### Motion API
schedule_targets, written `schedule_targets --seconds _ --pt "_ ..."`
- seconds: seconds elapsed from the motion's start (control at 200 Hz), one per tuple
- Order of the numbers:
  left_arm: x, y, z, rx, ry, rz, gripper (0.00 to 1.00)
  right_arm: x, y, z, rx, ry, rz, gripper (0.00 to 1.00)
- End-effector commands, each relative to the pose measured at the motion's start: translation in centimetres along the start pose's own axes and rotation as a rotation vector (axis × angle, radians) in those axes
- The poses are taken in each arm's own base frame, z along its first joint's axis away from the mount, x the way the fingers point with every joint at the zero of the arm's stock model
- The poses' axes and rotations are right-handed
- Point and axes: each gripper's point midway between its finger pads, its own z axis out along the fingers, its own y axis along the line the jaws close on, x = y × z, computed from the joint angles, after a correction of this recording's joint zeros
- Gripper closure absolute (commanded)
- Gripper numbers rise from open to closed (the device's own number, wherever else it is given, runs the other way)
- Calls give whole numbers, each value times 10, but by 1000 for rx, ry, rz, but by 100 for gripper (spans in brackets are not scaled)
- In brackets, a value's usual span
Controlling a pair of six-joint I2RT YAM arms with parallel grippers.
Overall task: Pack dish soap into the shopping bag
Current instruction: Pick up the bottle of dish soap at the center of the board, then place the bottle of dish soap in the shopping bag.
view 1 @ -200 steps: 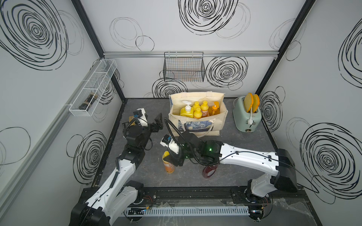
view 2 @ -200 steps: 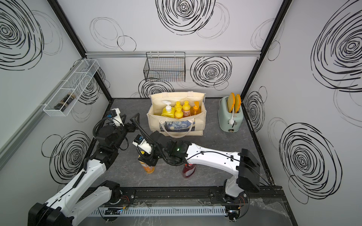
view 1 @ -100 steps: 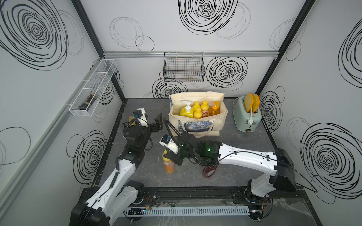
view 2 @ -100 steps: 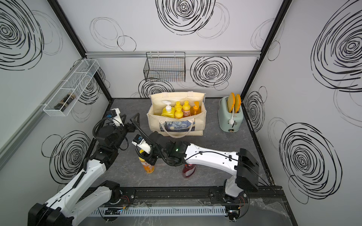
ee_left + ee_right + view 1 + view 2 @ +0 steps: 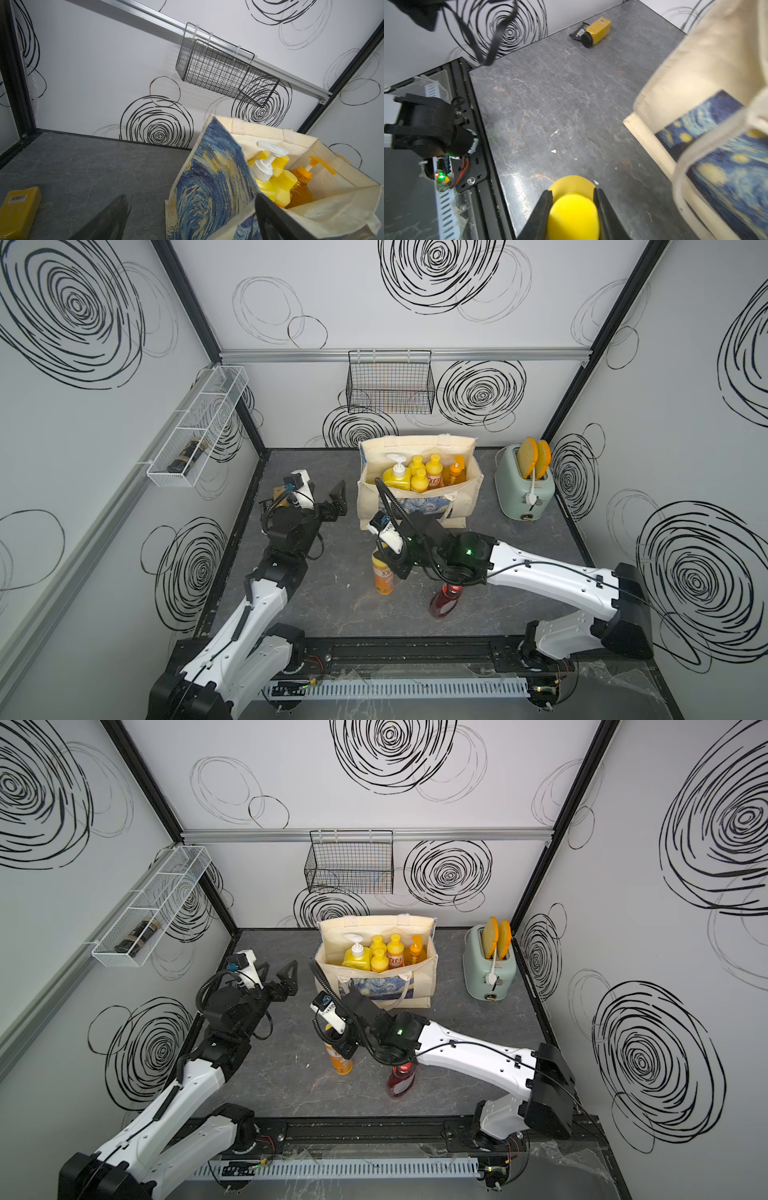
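1. A dark grey marbled table (image 5: pixel 324 614) sits between white walls drawn with black swirls.
2. The cream bag (image 5: pixel 415 510), with a blue-and-yellow picture on its front, stands open-topped on the table. On the wall behind it hangs one black wire basket (image 5: pixel 390 385). On the wall to its left hangs one white wire rack (image 5: pixel 195 427) holding one dark jar (image 5: pixel 185 456).
3. Just right of the bag stands one green toaster (image 5: pixel 525 489) with two bread slices (image 5: pixel 534 456) on end.
4. Five soap bottles stand inside the bag, tops up: one yellow pump bottle (image 5: pixel 395 480), three capped bottles (image 5: pixel 434 472) and one amber pump bottle (image 5: pixel 457 473).
5. In front of the bag, one orange bottle (image 5: pixel 383 578) hangs from the right gripper with its long axis vertical and its yellow cap up. The right gripper (image 5: pixel 572 192) has narrowed onto that cap, with a finger against each side.
6. Right of the orange bottle, one red bottle (image 5: pixel 442 603) stands neck-up under the right arm, its cap showing.
7. That makes seven bottles: five in the bag, one in the right gripper and one on the table.
8. Left of the bag, the left gripper (image 5: pixel 277 974) hangs spread wide and holds nothing.
9. One yellow packet (image 5: pixel 598 30) lies flat on the table left of the bag.
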Motion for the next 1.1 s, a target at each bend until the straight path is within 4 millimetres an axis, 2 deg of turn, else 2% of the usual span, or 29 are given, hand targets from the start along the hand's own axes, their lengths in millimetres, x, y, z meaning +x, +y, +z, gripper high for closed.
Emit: schedule_targets --seconds 0.0,0.15,0.305,0.45,0.786,1.096 --pt "-23 -24 0 86 -53 4 2 -30 -25 -37 68 -121 40 82" --pt "-21 -44 3 161 -35 -17 1 -36 -46 -65 105 -152 68 85" --pt "-15 -62 12 186 -5 -8 3 -47 -52 -92 120 -185 65 85" --pt "1 -75 27 178 54 25 4 -57 -55 -115 138 -211 66 86" --pt "36 -75 53 90 173 109 4 -100 -60 -175 152 -327 60 86" --pt "63 -82 61 98 295 227 4 -159 -93 -237 266 -498 82 88"
